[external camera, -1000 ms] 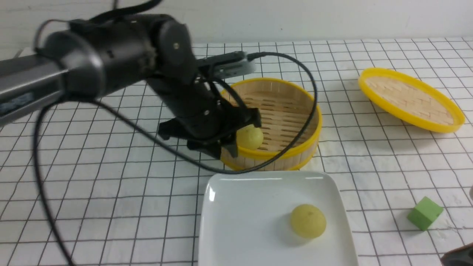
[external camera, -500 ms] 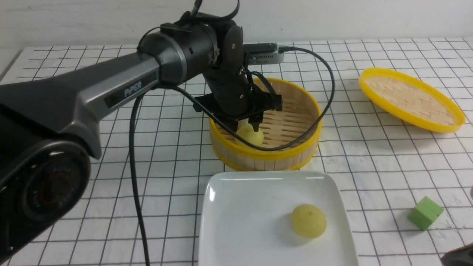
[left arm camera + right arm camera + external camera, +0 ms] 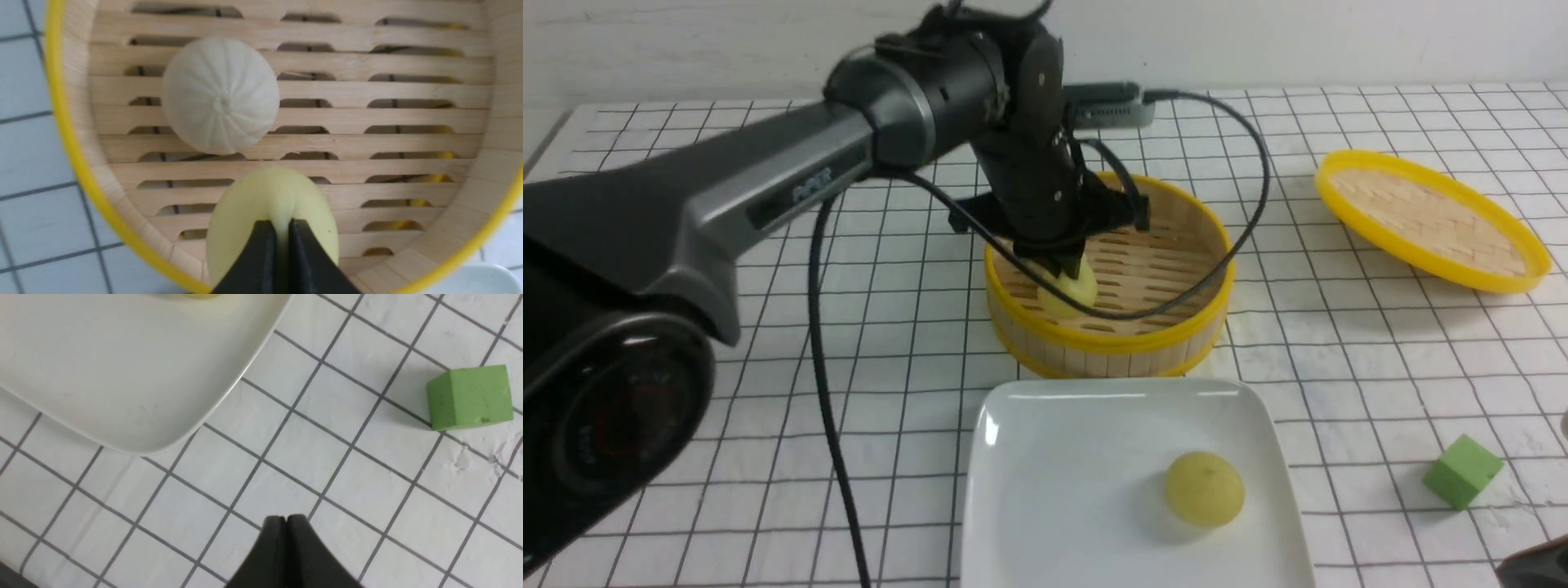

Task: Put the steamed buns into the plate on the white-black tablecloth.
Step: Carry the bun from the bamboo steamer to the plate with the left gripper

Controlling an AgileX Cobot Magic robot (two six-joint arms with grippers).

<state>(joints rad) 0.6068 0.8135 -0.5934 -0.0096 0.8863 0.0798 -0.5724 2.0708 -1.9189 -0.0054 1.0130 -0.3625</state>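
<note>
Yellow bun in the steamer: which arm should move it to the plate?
Left. The left gripper is pinched shut on the yellow bun inside the basket, just behind the plate. The right gripper is shut and empty over the tablecloth near the green cube.

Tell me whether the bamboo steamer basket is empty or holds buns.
Not empty. The basket holds two: an off-white pleated bun lying loose and a yellow bun pinched by the left pincer.

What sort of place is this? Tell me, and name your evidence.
Probably a robot test bench staged as a dining table: a white-black tablecloth, a bamboo steamer basket and a white plate, plus a stray green cube.
</note>
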